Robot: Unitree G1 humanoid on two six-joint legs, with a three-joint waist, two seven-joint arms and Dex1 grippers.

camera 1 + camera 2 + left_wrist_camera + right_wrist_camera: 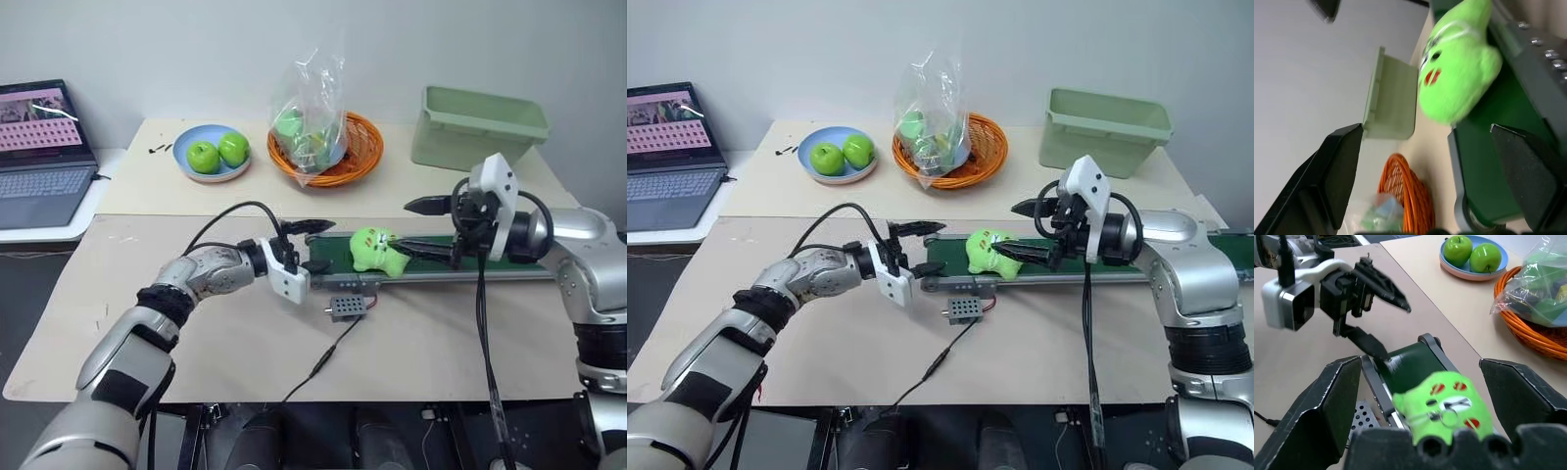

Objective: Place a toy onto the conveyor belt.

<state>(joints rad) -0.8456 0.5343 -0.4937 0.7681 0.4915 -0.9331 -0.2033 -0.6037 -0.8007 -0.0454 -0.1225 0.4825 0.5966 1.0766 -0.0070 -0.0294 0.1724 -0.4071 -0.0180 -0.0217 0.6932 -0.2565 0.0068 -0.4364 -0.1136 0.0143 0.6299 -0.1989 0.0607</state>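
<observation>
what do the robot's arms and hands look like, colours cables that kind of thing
Both arms have glossy silver-grey shells with black joint sections. Each hand, left hand and right hand, has two black tapered fingers on a black mechanism with a white boxy camera housing beside it. A black cable loops over the left wrist; another hangs down from the right wrist.

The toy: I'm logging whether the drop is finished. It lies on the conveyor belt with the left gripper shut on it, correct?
Not quite. The toy does lie on the conveyor belt, but the left gripper is open and apart from it, as the left eye view shows.
</observation>
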